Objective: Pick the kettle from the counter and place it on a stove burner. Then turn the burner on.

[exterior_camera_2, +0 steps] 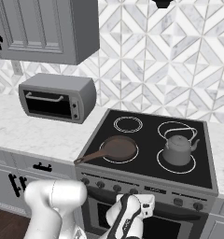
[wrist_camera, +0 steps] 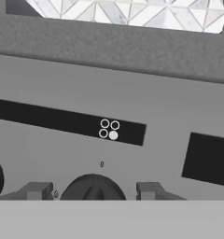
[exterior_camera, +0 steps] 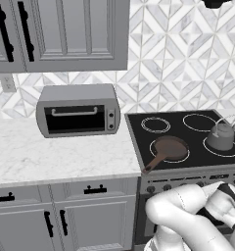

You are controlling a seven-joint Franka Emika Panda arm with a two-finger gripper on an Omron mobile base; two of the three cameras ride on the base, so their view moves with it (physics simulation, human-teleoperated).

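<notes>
We see flat, even, diffuse light across both base views, with no single source that we can pick out. The white surface [exterior_camera: 56,152] and the tiled backsplash [exterior_camera_2: 156,60] read bright without blown-out patches. Shadows are faint: a soft dark patch under the kettle [exterior_camera_2: 178,150] and under the frying pan [exterior_camera: 167,149]. The black cooktop [exterior_camera_2: 151,144] shows no glare. Edges look soft and slightly jagged at this low resolution. In the hand view the stove's front panel [wrist_camera: 109,93] is grainy and its small markings are blurred. We notice no bending of straight lines near the borders.
</notes>
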